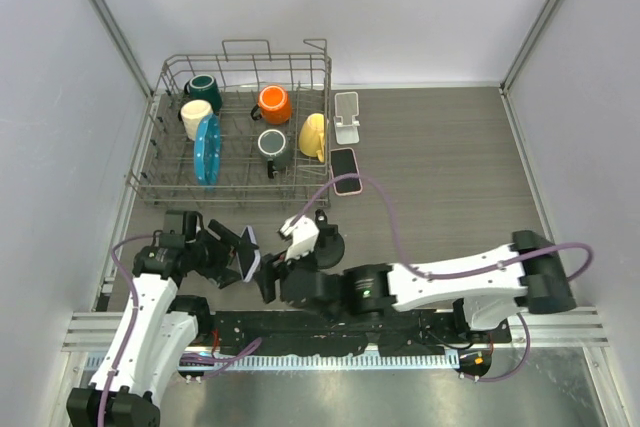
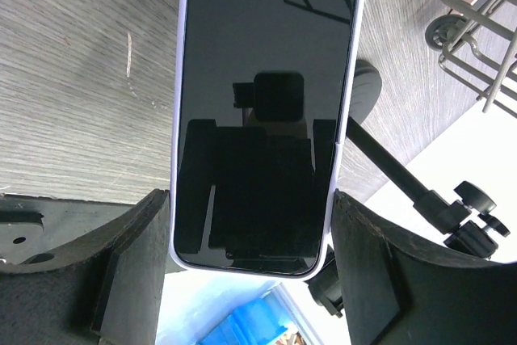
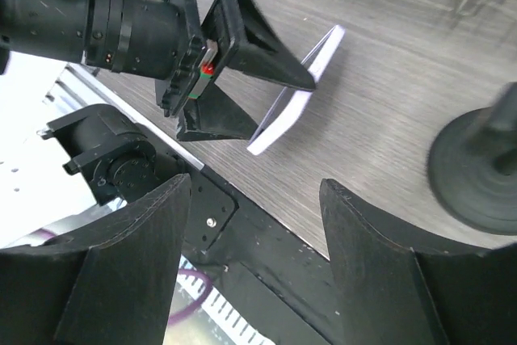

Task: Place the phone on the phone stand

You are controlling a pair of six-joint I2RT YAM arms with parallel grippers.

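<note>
My left gripper (image 1: pixel 232 255) is shut on a phone (image 1: pixel 248 252) with a lavender case, held on edge just above the table at the near left. In the left wrist view the phone's dark screen (image 2: pixel 258 103) fills the space between my fingers (image 2: pixel 137 256), and the gripper (image 2: pixel 252 228) clamps its long sides. My right gripper (image 1: pixel 272 279) is open and empty just right of the phone; its view shows the gripper (image 3: pixel 254 199) open below the phone (image 3: pixel 295 94). A white phone stand (image 1: pixel 346 117) is at the back, by the rack.
A black stand with a round base (image 1: pixel 333 245) and a black head (image 1: pixel 300 233) stands just right of the grippers; it also shows in the right wrist view (image 3: pixel 477 167). A pink-cased phone (image 1: pixel 345 169) lies flat. A wire dish rack (image 1: pixel 240 72) holds mugs and a plate.
</note>
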